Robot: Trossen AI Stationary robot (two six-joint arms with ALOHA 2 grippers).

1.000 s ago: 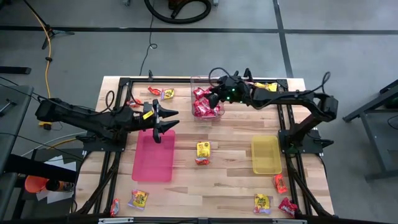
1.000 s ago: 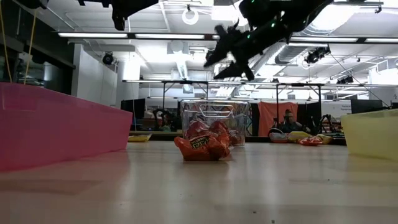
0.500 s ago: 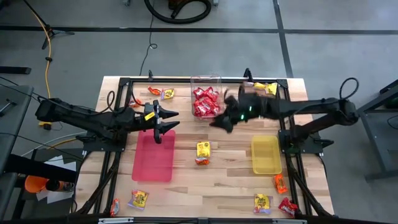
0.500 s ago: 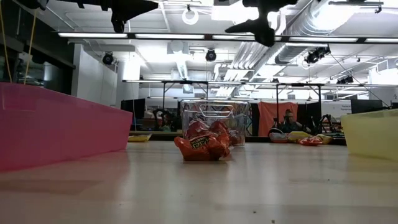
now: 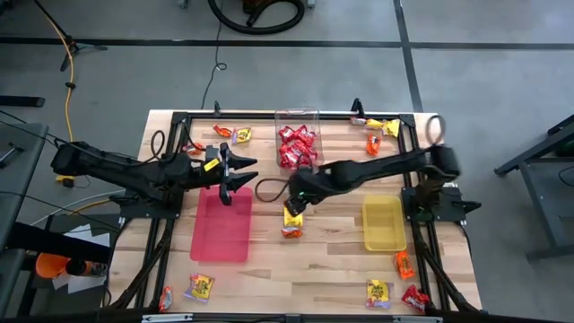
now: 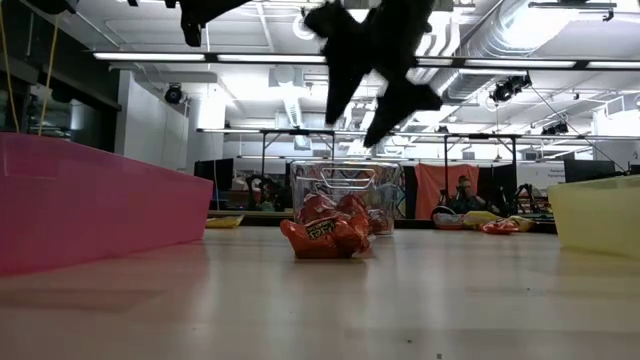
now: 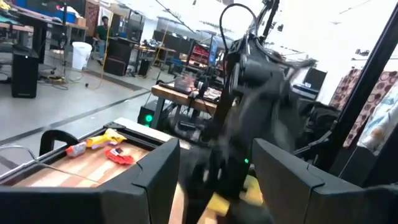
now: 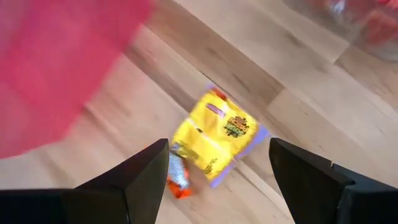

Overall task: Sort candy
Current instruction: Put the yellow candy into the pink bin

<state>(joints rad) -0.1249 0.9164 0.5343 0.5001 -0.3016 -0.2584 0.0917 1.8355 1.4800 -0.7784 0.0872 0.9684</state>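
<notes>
A yellow candy packet [image 8: 219, 135] lies flat on the table's middle, with a small orange candy [image 8: 179, 178] at its near end; the high view shows the pair [image 5: 292, 219]. My right gripper [image 5: 292, 199] hangs open above them, slanting down, its fingers apart on either side in the right wrist view [image 8: 217, 180]. Red candy fills the clear tub [image 5: 298, 144]. My left gripper [image 5: 240, 170] waits open and level above the pink tray's [image 5: 221, 226] far edge, holding nothing [image 7: 214, 186].
The yellow tray [image 5: 384, 223] lies right of the middle. Loose candy lies at the far edge [image 5: 239, 135] [image 5: 378, 126] and along the near edge [image 5: 199, 287] [image 5: 378, 292] [image 5: 405, 264]. Mostly bare wood lies between the trays.
My right gripper has swung from above the clear tub toward the table's near edge, tipping from near level to point steeply down, and now hangs over the yellow candy in the middle. The candy has not moved.
</notes>
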